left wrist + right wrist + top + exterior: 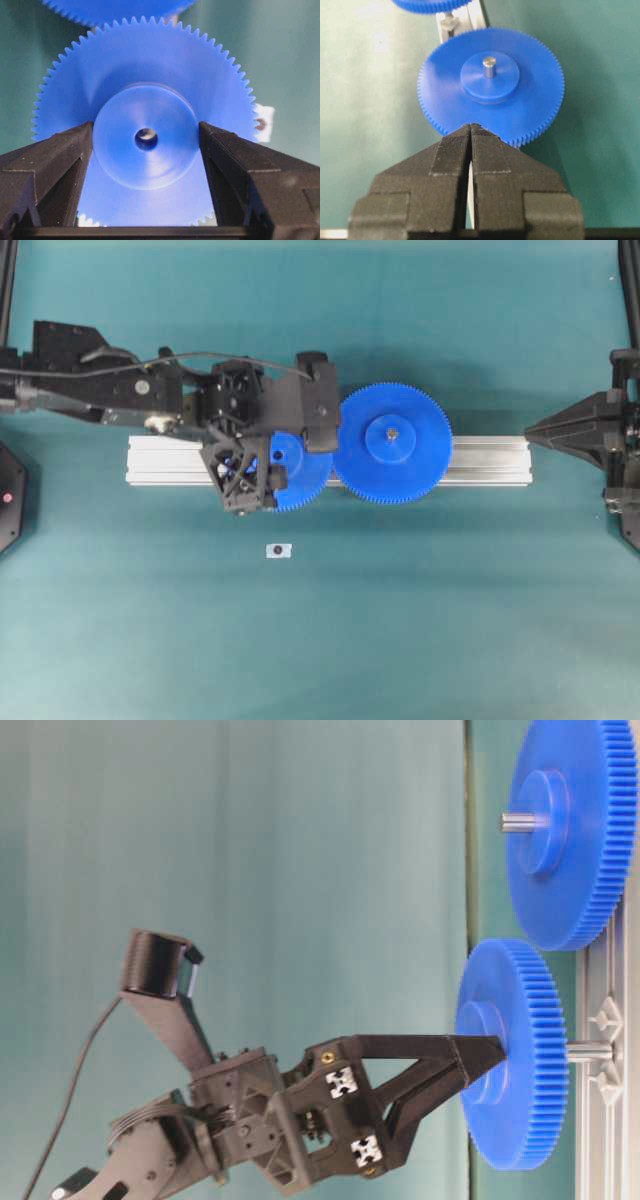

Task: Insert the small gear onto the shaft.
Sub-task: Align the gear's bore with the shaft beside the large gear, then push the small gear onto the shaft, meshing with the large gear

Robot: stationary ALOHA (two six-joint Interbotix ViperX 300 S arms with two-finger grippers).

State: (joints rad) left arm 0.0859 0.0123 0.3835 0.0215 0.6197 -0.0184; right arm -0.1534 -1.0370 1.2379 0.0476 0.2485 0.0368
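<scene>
The small gear (305, 475) (145, 60) is held just off the rail, its teeth next to the larger gear (392, 445). In the table-level view the small gear (512, 1020) stands a little way off the rail, with the shaft (590, 1051) showing between them. A silvery glint shows inside the hub's hole in the left wrist view. My left gripper (482, 1062) (146, 134) is shut on the small gear's raised hub, one finger (65, 160) on each side. My right gripper (471, 127) (530, 430) is shut and empty, apart at the rail's right end.
The larger gear (490, 100) (575, 830) sits on its own pin (489, 65). The grooved aluminium rail (490, 460) runs left to right across the green table. A small white tag (279, 551) lies in front of the rail.
</scene>
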